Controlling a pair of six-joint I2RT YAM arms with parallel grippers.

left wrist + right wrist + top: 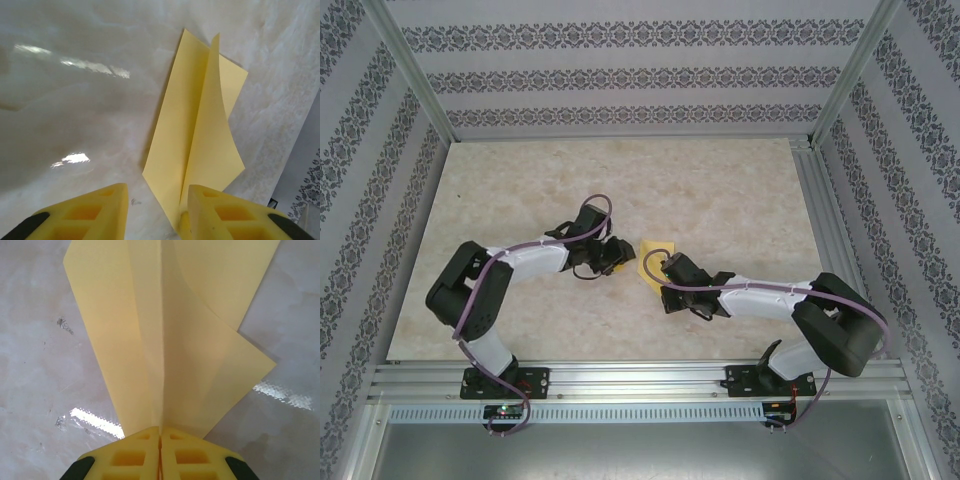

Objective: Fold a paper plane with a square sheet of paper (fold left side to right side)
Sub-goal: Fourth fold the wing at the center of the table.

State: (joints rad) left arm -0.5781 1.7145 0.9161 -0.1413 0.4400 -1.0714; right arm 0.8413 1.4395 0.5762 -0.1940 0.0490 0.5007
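Pale marble-look table (720, 190) with the left arm (520, 260) and right arm (770, 298) reaching in almost nose to nose at its middle. Between them sits the half-folded yellow paper plane (140, 340), one flap curling up off the surface. The right gripper (160, 432) is clamped tight on the paper's narrow end along the crease. The left gripper (156, 189) has its fingers spread and grips nothing, with a paper corner right at one finger's inner edge.
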